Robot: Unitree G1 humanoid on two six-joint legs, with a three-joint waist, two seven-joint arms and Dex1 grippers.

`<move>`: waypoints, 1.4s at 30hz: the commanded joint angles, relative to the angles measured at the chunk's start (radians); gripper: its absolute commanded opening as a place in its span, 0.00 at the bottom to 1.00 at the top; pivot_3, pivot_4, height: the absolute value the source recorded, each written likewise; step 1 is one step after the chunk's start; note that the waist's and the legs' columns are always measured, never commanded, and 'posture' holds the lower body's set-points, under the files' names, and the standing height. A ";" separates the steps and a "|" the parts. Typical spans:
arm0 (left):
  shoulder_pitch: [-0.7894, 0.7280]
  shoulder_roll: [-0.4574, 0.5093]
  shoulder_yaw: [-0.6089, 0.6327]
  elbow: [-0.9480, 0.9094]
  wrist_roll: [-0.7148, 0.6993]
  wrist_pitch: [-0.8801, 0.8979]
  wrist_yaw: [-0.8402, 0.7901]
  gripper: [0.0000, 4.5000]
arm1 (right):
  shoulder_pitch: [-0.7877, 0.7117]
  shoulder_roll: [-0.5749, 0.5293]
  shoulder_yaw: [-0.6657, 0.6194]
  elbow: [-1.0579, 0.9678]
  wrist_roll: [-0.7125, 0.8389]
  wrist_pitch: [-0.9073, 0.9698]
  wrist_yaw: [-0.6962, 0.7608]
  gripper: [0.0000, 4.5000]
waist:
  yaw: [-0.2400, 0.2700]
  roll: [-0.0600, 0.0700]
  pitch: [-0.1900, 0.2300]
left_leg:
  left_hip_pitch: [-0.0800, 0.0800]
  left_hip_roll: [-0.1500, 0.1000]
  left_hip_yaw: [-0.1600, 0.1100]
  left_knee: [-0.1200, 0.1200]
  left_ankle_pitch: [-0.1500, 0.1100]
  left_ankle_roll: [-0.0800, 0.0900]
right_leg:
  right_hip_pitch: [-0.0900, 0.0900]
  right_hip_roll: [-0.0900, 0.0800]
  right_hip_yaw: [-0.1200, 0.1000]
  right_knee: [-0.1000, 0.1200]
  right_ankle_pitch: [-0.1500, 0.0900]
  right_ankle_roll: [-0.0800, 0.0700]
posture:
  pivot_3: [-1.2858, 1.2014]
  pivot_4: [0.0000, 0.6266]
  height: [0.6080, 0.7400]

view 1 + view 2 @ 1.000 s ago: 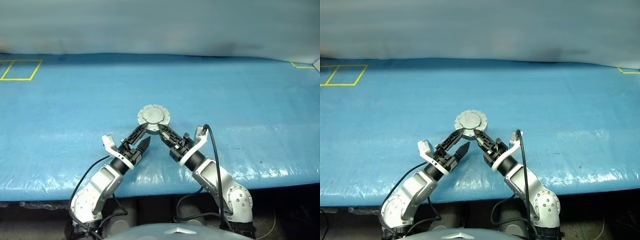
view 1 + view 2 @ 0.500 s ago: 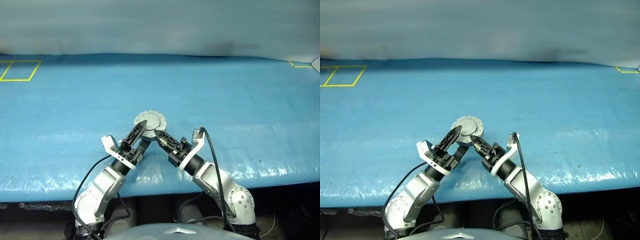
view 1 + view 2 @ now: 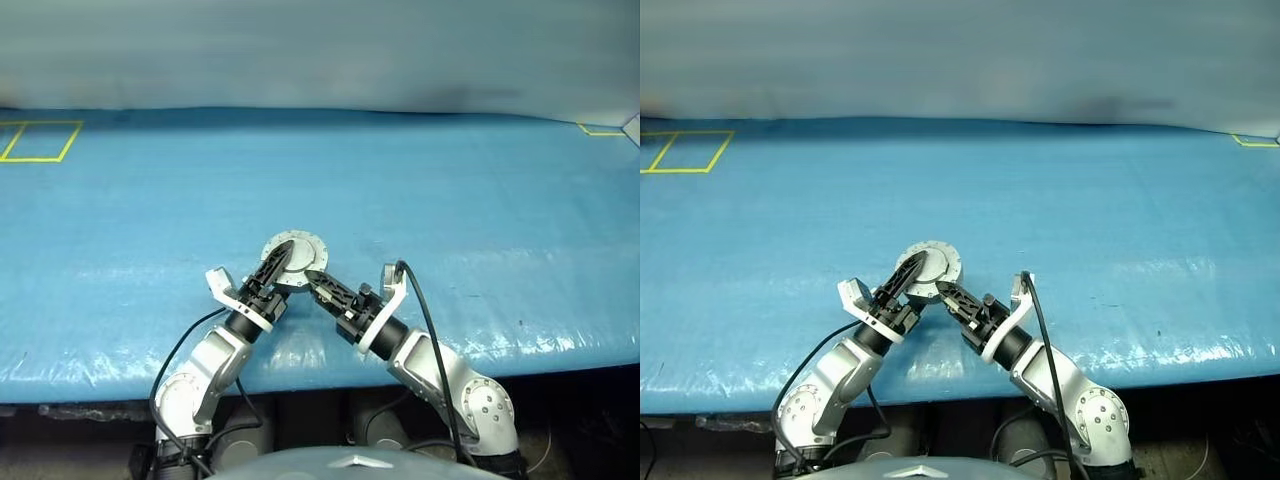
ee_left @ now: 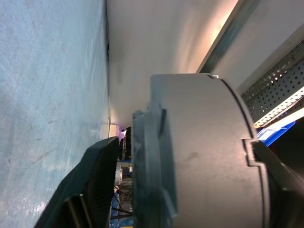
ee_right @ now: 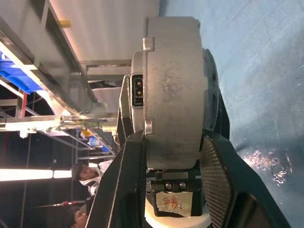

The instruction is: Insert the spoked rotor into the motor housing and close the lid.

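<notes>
- Two grippers meet at the near middle of my head view, both on the same grey metal part.
- My left gripper (image 3: 281, 262) comes in from 7 o'clock. One black finger (image 3: 275, 262) lies across the top of the part, and my left wrist view shows a finger on each flat side, jaws still closing on it.
- My right gripper (image 3: 312, 279) comes in from 5 o'clock. In my right wrist view its two fingers (image 5: 216, 156) squeeze the motor housing (image 5: 173, 95) across its thickness, so it is grasping the part.
- Between them the motor housing sits with the lid (image 3: 298, 247) shut flat on top, its raised central circle facing up and its notched rim showing round the edge.
- I cannot see the spoked rotor, so I cannot tell whether it is inside.
- Beyond the housing, the blue table cover (image 3: 450, 190) runs on to the far wall.
- Yellow tape rectangle (image 3: 43, 140) lies at 10 o'clock, well apart from the housing; a yellow tape corner (image 3: 604, 130) lies at 2 o'clock.
</notes>
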 commanded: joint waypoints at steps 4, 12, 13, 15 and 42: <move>0.003 -0.025 -0.016 -0.029 -0.028 0.001 0.017 0.55 | -0.019 0.003 0.005 -0.096 -0.069 -0.010 0.097 0.27 | 0.000 0.000 0.000 | 0.000 0.000 0.000 0.000 0.000 0.000 | 0.000 0.000 0.000 0.000 0.000 0.000 | 0.52 0.24 1.00; -0.035 -0.022 0.014 -0.047 0.027 -0.076 0.040 0.55 | -0.018 -0.017 -0.019 -0.103 -0.155 -0.020 0.151 0.73 | 0.001 0.000 0.000 | 0.000 0.000 0.000 0.001 0.000 0.000 | 0.000 0.000 0.000 0.000 0.000 0.000 | 0.52 0.24 1.00; -0.049 -0.015 0.026 -0.043 0.034 -0.089 0.046 0.55 | -0.025 -0.046 -0.015 -0.108 -0.204 -0.009 0.156 0.79 | 0.002 0.000 0.000 | 0.000 0.000 0.000 0.001 0.000 0.000 | 0.000 0.000 0.000 0.000 0.000 -0.001 | 0.52 0.24 1.00; -0.070 -0.002 0.044 -0.034 0.055 -0.108 0.057 0.55 | -0.038 -0.101 0.006 -0.114 -0.303 0.011 0.166 0.95 | 0.001 0.000 0.000 | 0.000 0.000 0.000 0.001 0.000 0.000 | 0.001 0.000 0.000 0.000 0.001 -0.001 | 0.52 0.24 1.00; -0.896 0.210 0.338 1.074 0.828 -0.521 -0.126 0.55 | -0.021 -0.126 0.173 -0.065 -1.393 -0.237 0.308 1.00 | 0.004 -0.006 0.001 | 0.000 0.000 0.002 0.001 0.005 -0.003 | 0.001 0.003 -0.001 0.000 0.007 0.000 | 0.52 0.24 1.00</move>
